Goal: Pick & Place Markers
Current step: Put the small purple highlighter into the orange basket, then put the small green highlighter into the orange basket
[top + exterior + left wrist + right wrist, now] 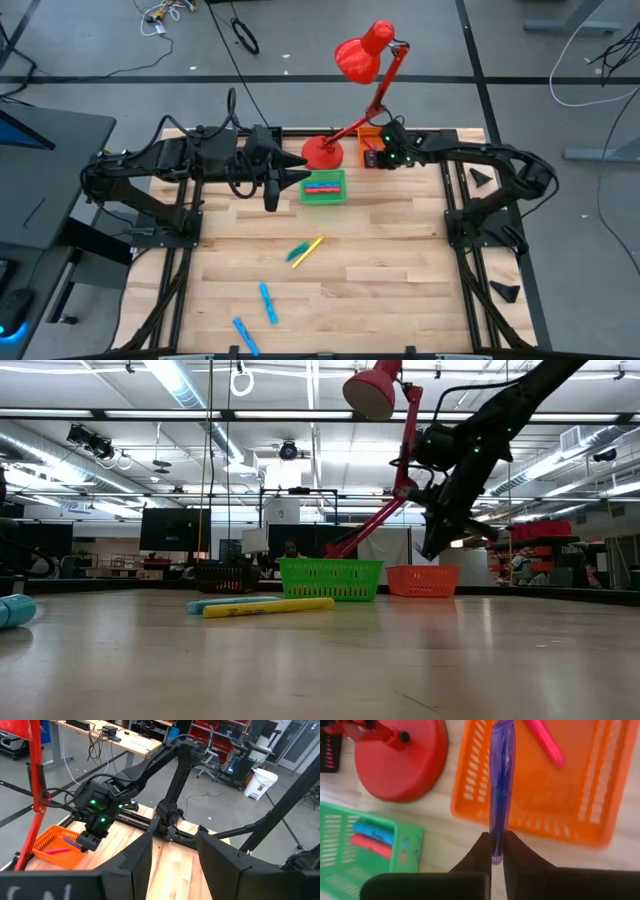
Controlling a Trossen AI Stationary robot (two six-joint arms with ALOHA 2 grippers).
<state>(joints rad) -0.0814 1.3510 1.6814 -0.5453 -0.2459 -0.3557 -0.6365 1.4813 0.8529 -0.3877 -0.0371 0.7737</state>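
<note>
- High view shows the right pincer hanging over the orange bin at about one o'clock on the tabletop, just beside the base of the red lamp.
- Right wrist view shows that pincer's fingers clamped on the end of a purple marker, which stretches out above the orange bin's rim; a pink marker lies inside that bin.
- Green bin, near twelve o'clock and just beside the lamp base, holds a blue marker and a red marker side by side.
- Left pincer hovers at about eleven o'clock, just beside the green bin; in the left wrist view its fingers stand apart with nothing between them.
- Loose on the tabletop near the middle lie a yellow marker and a teal marker, touching each other.
- Toward seven o'clock lie two more blue markers, one nearer the middle and one close to the tabletop's edge, apart from each other.
- Low view shows a black bin standing beside the green one.
</note>
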